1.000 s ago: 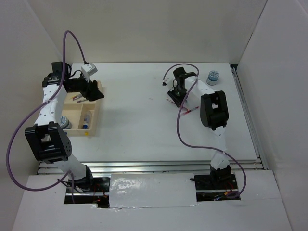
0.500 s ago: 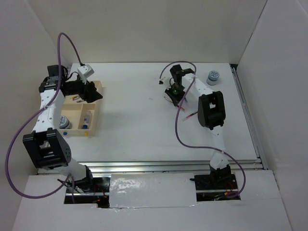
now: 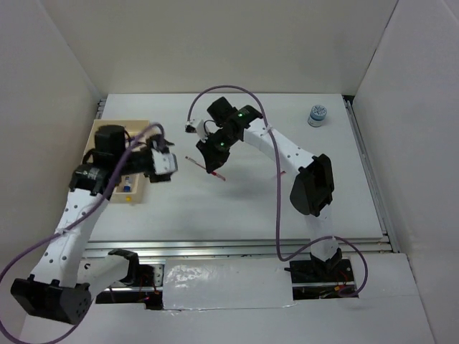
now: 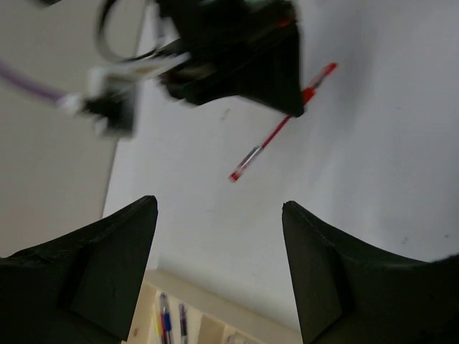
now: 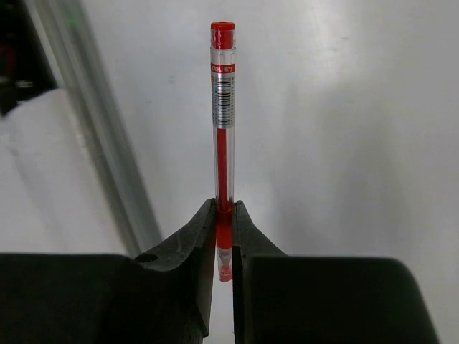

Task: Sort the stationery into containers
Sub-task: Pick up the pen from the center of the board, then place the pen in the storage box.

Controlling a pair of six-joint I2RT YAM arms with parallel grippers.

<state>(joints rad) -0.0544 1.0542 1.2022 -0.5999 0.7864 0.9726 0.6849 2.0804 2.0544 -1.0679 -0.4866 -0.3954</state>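
Note:
My right gripper [image 3: 213, 158] is shut on a red pen [image 3: 219, 175] and holds it over the table's middle left. In the right wrist view the red pen [image 5: 222, 107] sticks straight out from the closed fingertips of that gripper [image 5: 224, 208]. My left gripper [image 3: 159, 172] is open and empty, just right of the light-wood tray [image 3: 129, 126]. In the left wrist view its fingers [image 4: 107, 258] frame the red pen [image 4: 280, 125], with the tray's edge [image 4: 208, 315] and several pens in it below. A blue-and-white roll [image 3: 317, 115] stands at the far right.
White walls close in the table on the left, back and right. A purple cable [image 3: 237, 92] loops above the right arm, and another trails from the left arm. A metal rail [image 3: 251, 247] runs along the near edge.
My right gripper has swung left from the far middle toward the tray, carrying the red pen. My left arm has moved from over the tray's far end to its right side.

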